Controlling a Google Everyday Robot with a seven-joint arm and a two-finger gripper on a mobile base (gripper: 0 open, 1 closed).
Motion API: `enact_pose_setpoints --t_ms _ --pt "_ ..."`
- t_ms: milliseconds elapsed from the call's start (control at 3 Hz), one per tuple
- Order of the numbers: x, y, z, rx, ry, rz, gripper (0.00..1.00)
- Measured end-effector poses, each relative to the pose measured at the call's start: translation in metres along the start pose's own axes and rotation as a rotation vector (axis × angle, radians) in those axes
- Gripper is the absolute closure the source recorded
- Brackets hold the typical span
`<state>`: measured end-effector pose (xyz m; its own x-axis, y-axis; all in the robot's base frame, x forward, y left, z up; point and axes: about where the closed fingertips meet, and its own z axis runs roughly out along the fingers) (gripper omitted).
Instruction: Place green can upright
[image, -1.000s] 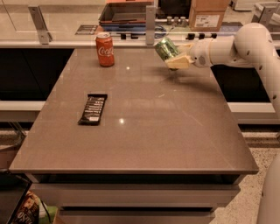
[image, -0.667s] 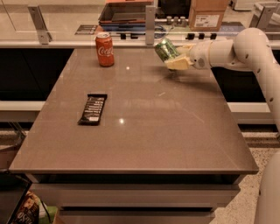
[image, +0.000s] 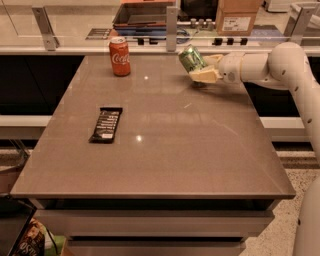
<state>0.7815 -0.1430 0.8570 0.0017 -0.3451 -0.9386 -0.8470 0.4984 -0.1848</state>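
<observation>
The green can (image: 191, 59) is held tilted, its top leaning to the left, just above the far right part of the brown table (image: 165, 150). My gripper (image: 202, 69) reaches in from the right on the white arm (image: 270, 62) and is shut on the green can, with its pale fingers (image: 204, 76) on either side of the can's lower part. The can's lower end is partly hidden by the fingers.
A red Coca-Cola can (image: 119, 56) stands upright at the far left of the table. A dark snack bar (image: 106, 124) lies flat on the left side. Behind the table runs a counter with a rail, a tray (image: 145, 14) and a cardboard box (image: 239, 16).
The gripper and the green can have shifted slightly to the right and a little lower over the table's far edge; the can stays tilted in the grip.
</observation>
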Motion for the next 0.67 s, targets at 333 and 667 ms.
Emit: enact_pose_setpoints --t_ms 333,667 --pt "0.0064 -0.0022 0.0011 0.001 -0.038 0.001 1.00" --pt "0.0077 -0.0046 0.0006 0.002 -0.062 0.004 1.00"
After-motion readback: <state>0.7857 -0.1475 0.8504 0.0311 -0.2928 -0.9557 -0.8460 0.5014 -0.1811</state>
